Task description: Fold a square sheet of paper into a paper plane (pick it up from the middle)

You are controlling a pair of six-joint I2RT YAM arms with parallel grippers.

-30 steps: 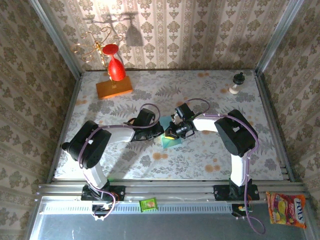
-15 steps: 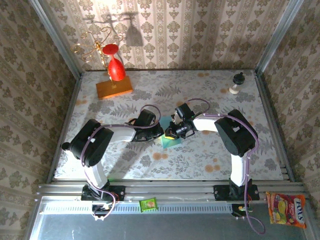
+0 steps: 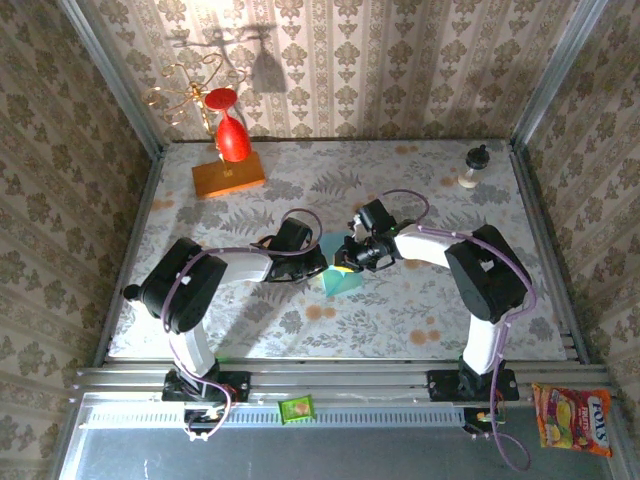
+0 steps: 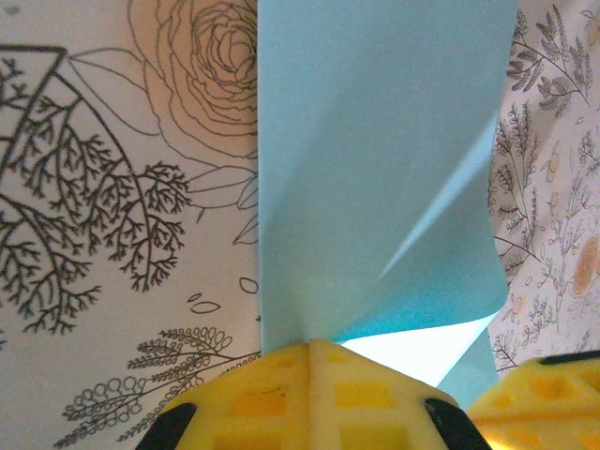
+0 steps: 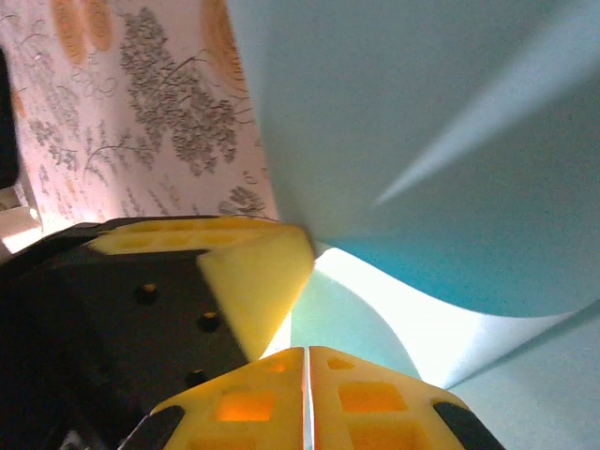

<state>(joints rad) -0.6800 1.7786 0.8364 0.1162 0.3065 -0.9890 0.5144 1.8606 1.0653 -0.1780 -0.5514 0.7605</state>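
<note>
Paper [image 4: 375,169] — in left gripper [image 4: 314,352], right gripper [image 5: 307,354]

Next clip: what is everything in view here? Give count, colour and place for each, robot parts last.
partly folded light-blue paper sheet: one, light blue, table centre
orange rectangular block: one, orange, far left
red glass: one, red, at the block
gold wire stand: one, gold, far-left corner
small black-and-white turned piece: one, far right
small green packet: one, green, near rail
orange sweets bag: one, orange, near right, off the table
floral-patterned table: one, pale
left gripper: one, yellow fingers, shut on the sheet
right gripper: one, yellow fingers, shut at the sheet
</note>
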